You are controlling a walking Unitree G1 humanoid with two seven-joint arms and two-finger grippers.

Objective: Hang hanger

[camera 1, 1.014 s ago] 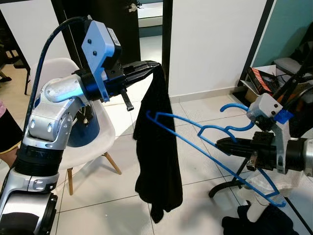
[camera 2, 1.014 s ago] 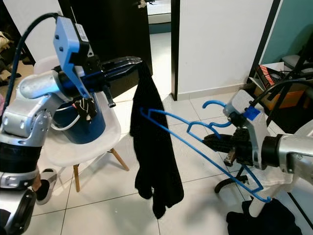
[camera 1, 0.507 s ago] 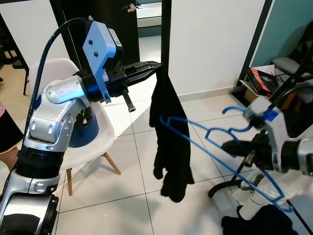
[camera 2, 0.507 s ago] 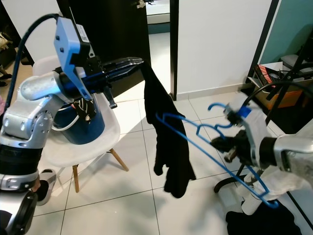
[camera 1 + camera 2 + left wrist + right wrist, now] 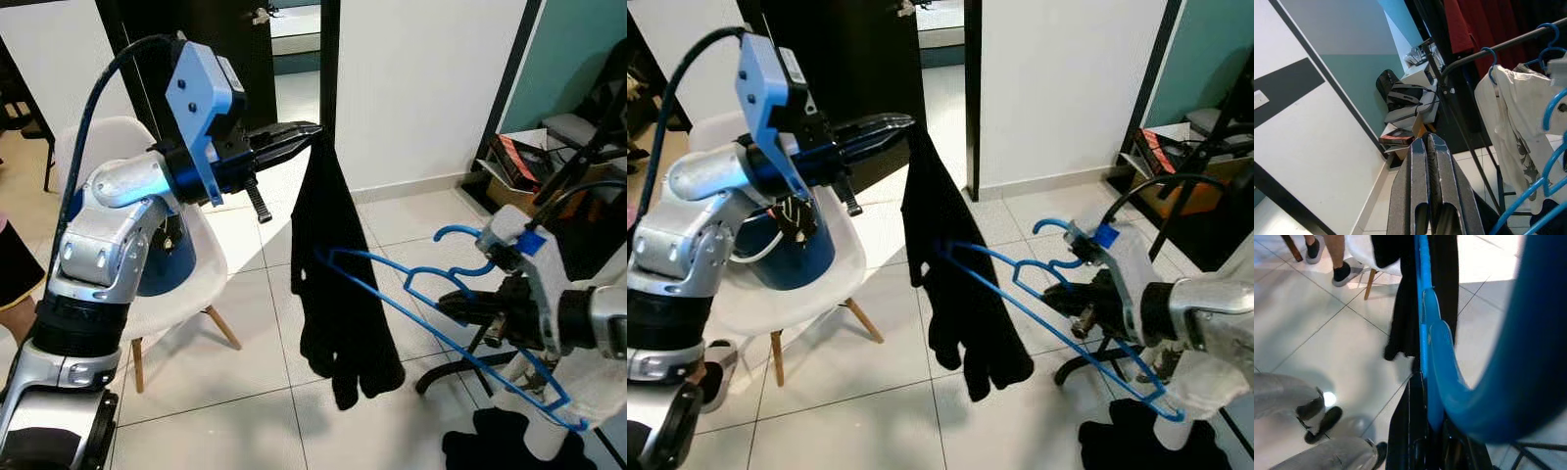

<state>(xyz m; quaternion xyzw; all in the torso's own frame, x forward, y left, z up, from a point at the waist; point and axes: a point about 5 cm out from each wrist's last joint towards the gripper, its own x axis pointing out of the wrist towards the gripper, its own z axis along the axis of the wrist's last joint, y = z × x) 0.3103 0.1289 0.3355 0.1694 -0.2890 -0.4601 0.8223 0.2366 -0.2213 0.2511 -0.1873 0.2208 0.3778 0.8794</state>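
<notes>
A black garment (image 5: 333, 284) hangs limp from my left gripper (image 5: 312, 131), which is shut on its top edge at chest height. My right gripper (image 5: 453, 305) is shut on a blue plastic hanger (image 5: 431, 318) near its hook. The hanger's far end (image 5: 321, 257) pokes into the hanging cloth about halfway down. In the right wrist view the hanger (image 5: 1426, 328) runs straight out along the fingers toward the garment (image 5: 1400, 308). The left wrist view looks past the shut fingers (image 5: 1426, 181) at a clothes rack (image 5: 1488, 49).
A white chair (image 5: 186, 264) holding a blue bucket (image 5: 167, 262) stands at my left. Dark clothes (image 5: 500, 446) lie on the tiled floor at the right by the rack's base (image 5: 451, 367). A person's feet (image 5: 1327, 259) stand near the chair. A white shirt (image 5: 1508, 127) hangs on the rack.
My right gripper has shifted the hanger slightly left and lower, its tip still in the cloth. The garment still hangs at a slant. The left arm has held still.
</notes>
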